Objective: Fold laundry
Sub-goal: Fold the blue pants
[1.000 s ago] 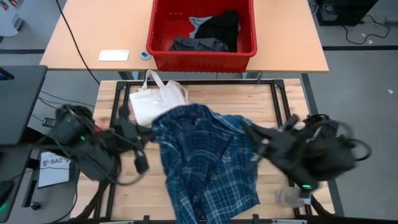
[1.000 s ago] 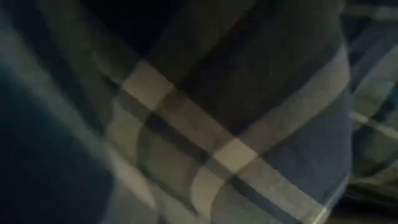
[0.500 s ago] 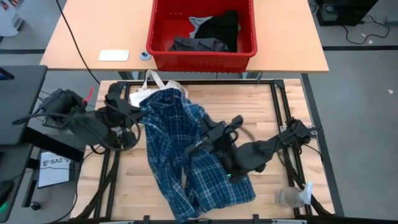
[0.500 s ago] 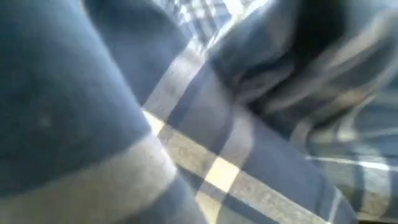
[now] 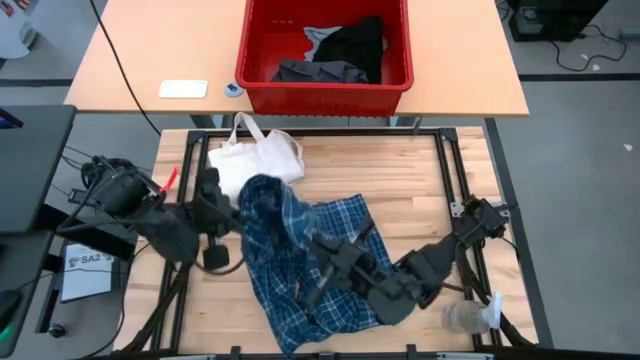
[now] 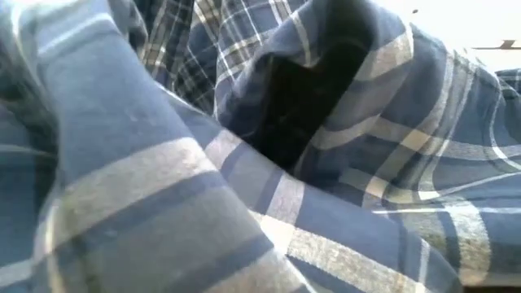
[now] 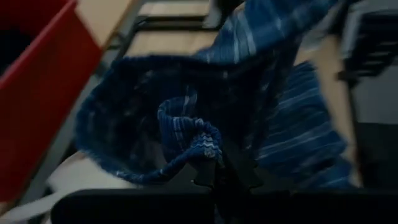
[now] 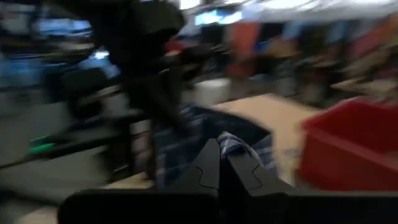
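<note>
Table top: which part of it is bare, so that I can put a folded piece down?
Bare wood lies on the table right of the tote bag, beyond the plaid shirt, up to the right rail. The near middle is crowded: shirt, both arms, and a plastic bottle at the near right corner.

— What do the two arms look like from above?
— Both are dark, nearly black, built of chunky jointed segments. The left arm (image 5: 150, 215) trails looped black cables and shows a short red piece near its wrist.
— And the right arm (image 5: 420, 270)?
— Same dark casing, with black cable along it.
— The fingers?
— Each claw's fingers (image 8: 239, 171) are dark, angular plastic.
</note>
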Controlling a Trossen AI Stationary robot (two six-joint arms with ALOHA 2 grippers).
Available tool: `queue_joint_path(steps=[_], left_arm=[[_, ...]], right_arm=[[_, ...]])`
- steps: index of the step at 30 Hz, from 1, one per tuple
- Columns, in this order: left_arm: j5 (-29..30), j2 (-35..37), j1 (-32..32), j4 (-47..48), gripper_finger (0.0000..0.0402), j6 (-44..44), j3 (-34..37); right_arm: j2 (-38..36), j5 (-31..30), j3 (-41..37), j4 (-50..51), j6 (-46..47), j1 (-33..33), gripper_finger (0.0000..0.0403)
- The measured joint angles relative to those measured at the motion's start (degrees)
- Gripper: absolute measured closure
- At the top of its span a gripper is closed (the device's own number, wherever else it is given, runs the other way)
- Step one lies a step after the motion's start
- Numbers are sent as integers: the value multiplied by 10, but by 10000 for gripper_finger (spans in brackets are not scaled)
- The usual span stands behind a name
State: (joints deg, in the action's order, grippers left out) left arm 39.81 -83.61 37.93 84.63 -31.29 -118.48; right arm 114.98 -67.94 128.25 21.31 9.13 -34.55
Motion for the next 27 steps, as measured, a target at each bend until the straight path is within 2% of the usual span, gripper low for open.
queue_joint_path(steps=[3,5,12,16,19,22,23,27], left_arm=[[1,0,23,-57,389,25,9],[12,0,31,-92,389,39,26],[17,0,27,-228,396,47,140],[17,-1,24,-266,397,17,196],[26,0,12,-244,397,-48,228],[58,0,0,-158,398,-147,243],[62,0,-6,-122,398,-180,243],[65,2,-39,-6,396,-246,243]], right_arm=[[-26,109,0,127,131,2,395],[-35,160,0,199,196,2,395],[-61,193,0,321,286,-35,396],[-85,196,1,442,398,-57,396],[-101,196,0,569,533,-74,396],[-119,182,0,688,676,-82,396],[-122,176,-3,686,692,-76,396],[-134,154,-19,674,650,-26,396]])
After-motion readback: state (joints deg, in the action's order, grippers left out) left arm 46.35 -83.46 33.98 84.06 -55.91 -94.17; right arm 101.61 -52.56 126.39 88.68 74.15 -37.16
